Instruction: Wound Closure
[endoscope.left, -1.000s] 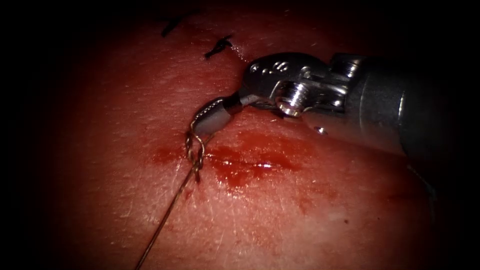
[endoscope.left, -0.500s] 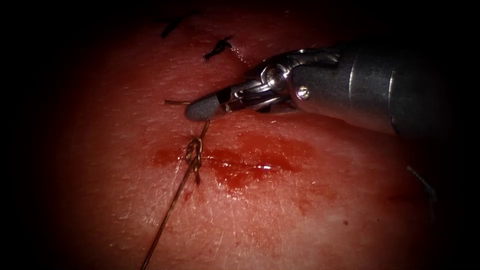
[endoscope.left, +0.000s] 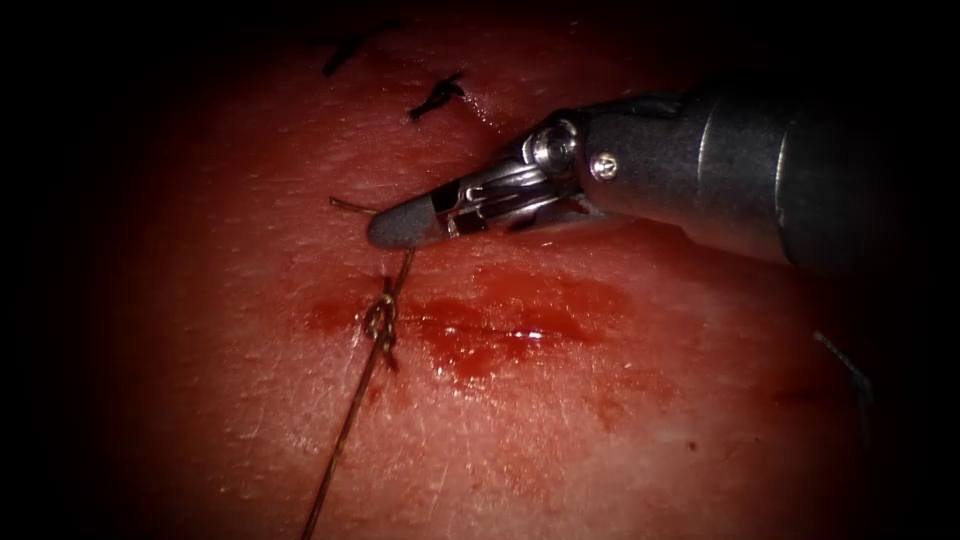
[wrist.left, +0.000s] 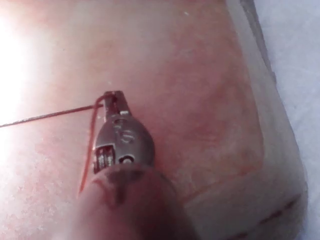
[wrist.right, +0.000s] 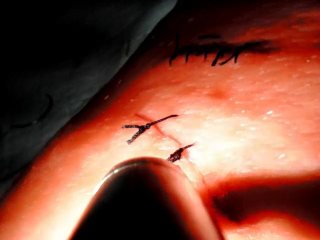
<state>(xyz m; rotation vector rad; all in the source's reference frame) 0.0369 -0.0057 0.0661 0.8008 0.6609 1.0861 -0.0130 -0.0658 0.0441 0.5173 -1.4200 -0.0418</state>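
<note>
The right tool's jaws (endoscope.left: 400, 224), centre-left in the endoscope view, are closed on the thread (endoscope.left: 398, 282) just above its knot (endoscope.left: 381, 320) at the cut's left end. The left tool (wrist.left: 114, 98) grips thread too. Thin, limp and slippery, it looks best held near the knot.

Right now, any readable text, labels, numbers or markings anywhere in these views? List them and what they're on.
None readable.
Right tool: bare metal with screws and pins, no lettering; jaws shut on the thread above the knot.
Left tool: round holes in the metal, no characters; also holds thread.
Tissue: dark cut ends of thread, no print.
</note>
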